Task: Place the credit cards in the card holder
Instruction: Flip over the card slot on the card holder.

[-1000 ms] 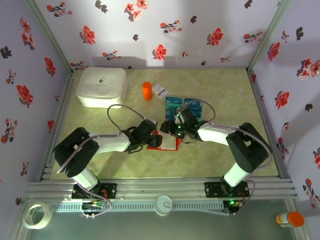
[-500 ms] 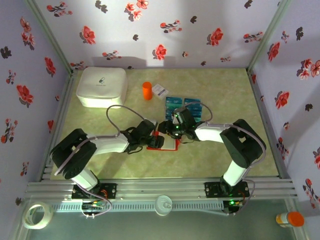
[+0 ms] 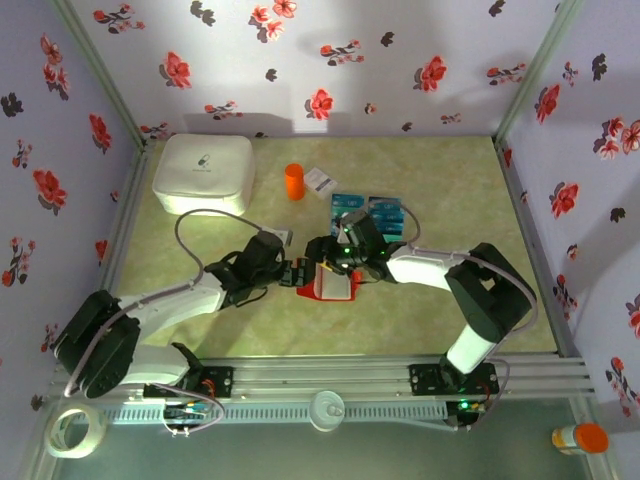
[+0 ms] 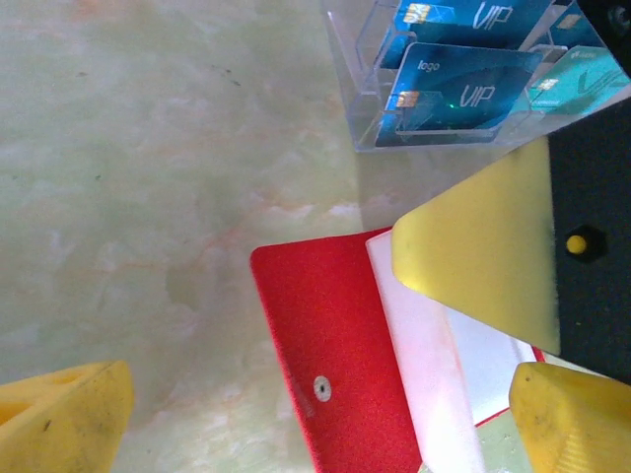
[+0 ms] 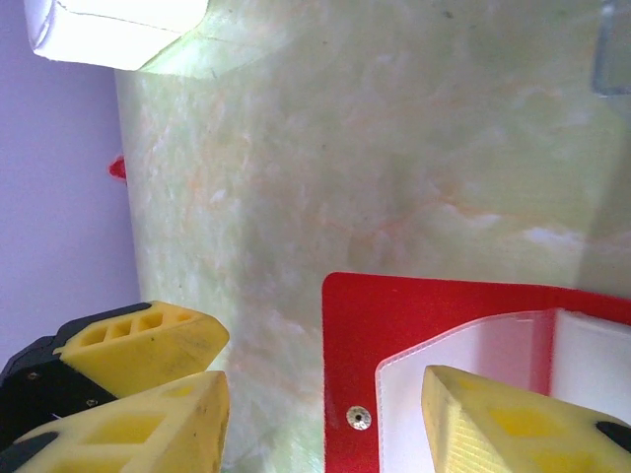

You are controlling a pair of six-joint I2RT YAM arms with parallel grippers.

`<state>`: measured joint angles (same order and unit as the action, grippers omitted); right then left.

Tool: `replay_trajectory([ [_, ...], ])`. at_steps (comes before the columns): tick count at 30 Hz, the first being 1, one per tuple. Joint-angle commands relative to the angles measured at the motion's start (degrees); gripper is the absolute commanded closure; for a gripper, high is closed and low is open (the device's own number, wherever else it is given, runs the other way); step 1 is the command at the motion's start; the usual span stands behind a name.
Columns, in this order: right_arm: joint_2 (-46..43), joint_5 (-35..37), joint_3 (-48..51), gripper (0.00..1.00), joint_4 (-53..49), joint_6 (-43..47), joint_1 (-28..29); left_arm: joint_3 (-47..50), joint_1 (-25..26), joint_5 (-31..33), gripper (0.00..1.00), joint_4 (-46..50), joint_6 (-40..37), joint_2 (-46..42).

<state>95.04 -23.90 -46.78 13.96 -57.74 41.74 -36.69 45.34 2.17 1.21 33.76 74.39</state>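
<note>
The red card holder (image 3: 335, 288) lies open on the table, its pale pockets (image 4: 434, 365) facing up and a snap stud showing on the red flap (image 5: 394, 335). My left gripper (image 3: 298, 273) sits just left of it, open wide, with the red flap (image 4: 340, 365) between its spread fingertips (image 4: 69, 419). My right gripper (image 3: 328, 256) is open over the holder's far edge. One of its fingers (image 5: 513, 419) rests over the white pocket and the other (image 5: 148, 424) is off the holder's left side. Blue and teal credit cards (image 4: 463, 84) stand in a clear rack (image 3: 365, 210) behind.
A white rounded box (image 3: 203, 172) sits at the back left, with an orange cylinder (image 3: 293, 181) and a white paper card (image 3: 320, 180) beside it. Flowered walls close in the table on three sides. A tape roll (image 3: 75, 430) lies outside the front rail.
My left gripper has drawn back leftward off the card holder and its jaws have opened wider. The right gripper has stayed over the holder's far edge.
</note>
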Motion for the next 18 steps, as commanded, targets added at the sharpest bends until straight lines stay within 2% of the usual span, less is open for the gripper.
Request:
replay_trajectory([
  [1,2.7,0.6,-2.0,0.45,0.3,-1.5,2.0,1.8,-2.2,1.5,0.01,0.6,2.5,-2.4],
  [9,9.6,-0.2,-3.7,0.45,5.7,-4.0,2.9,5.5,-5.7,0.3,0.00,1.0,3.3,-6.0],
  [18,8.5,-0.3,-2.9,0.45,5.5,-3.1,2.8,4.4,-6.9,-2.1,0.00,0.3,2.3,-2.7],
])
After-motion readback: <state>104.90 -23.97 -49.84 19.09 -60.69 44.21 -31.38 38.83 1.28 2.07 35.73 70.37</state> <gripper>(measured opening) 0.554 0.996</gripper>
